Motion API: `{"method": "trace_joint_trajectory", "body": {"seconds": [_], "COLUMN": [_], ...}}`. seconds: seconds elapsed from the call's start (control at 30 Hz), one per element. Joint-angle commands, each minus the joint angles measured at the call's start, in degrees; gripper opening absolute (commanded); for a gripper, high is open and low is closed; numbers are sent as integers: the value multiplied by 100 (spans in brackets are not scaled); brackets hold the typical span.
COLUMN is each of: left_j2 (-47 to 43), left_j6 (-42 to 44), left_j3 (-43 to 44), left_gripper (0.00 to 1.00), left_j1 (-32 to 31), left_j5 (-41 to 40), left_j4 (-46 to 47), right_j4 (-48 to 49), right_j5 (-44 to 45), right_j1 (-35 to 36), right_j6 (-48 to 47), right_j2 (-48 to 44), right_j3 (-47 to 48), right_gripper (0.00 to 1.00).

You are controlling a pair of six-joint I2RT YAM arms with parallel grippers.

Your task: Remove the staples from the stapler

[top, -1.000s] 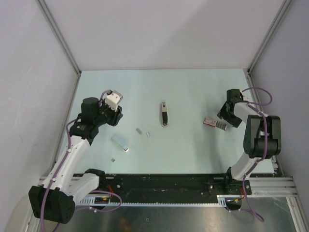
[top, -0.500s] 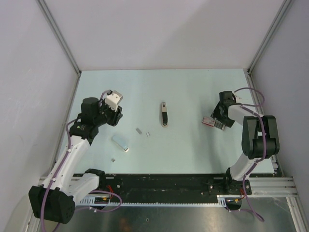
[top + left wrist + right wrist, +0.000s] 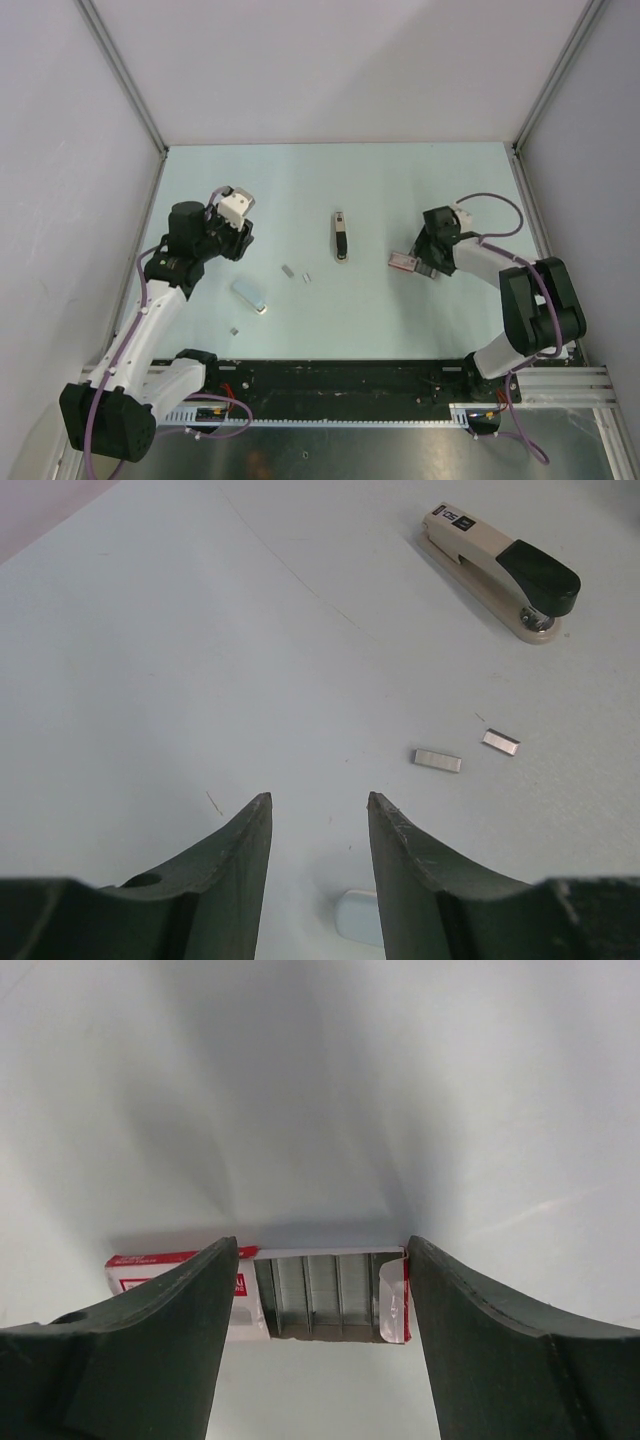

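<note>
Pale green table [image 3: 400, 185] is filling the overhead view, with 2 robot arms reaching in from its near edge. At the far left, the left gripper [image 3: 318, 800] is hovering above bare table, its dark fingers standing apart with nothing between them. Just ahead of it, a small pale blue-white block [image 3: 250, 293] is lying flat. A little further right, 2 short silvery staple strips [image 3: 437, 760] are lying side by side on the table, near each other but not touching. At the centre, the stapler [image 3: 341, 236] is lying flat and looking closed, well apart from both grippers, and neither arm is touching it. Right of it, a red and white staple box [image 3: 310, 1295] is sitting with its flap open, showing rows of staples inside. The right gripper [image 3: 320, 1245] is hanging low over that box with its fingers spread wide, one on each side. Whether they are pressing on the box cannot be told. Judging from this, the 2 loose strips are suggesting some staples are already out, but whether more are sitting inside the closed stapler cannot be seen. Nothing is blocking either arm's path to the stapler, though the right gripper is being occupied with the box.
</note>
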Motion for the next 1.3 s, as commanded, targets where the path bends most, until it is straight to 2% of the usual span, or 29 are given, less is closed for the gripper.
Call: {"method": "trace_joint_trajectory", "body": {"seconds": [0.0, 0.27, 0.57, 0.67, 0.93, 1.1, 1.27], "left_j2": [1, 31, 55, 39, 1, 84, 102], "left_j6": [138, 293, 312, 310, 301, 210, 194], "left_j3": [193, 108, 130, 92, 16, 69, 96], "left_gripper": [48, 49, 49, 49, 49, 49, 49], "left_j1": [46, 44, 46, 47, 47, 47, 47], "left_j5": [-45, -155, -145, -125, -93, -8, -2], "left_j4": [-12, -36, -49, -52, -58, -56, -53], "right_j4": [-512, -834, -1099, -1051, -1071, -775, -429], "right_j5": [-475, -279, -135, -116, -76, 92, 246], "right_j1": [772, 2063, 2542, 2361, 1112, 813, 931], "right_j6": [779, 1532, 1641, 1503, 802, 585, 649], "right_j2": [56, -358, -665, -875, -1516, -812, 179], "right_j3": [-387, -553, -619, -591, -201, 101, 295], "right_gripper": [73, 72, 72, 72, 71, 69, 65]}}
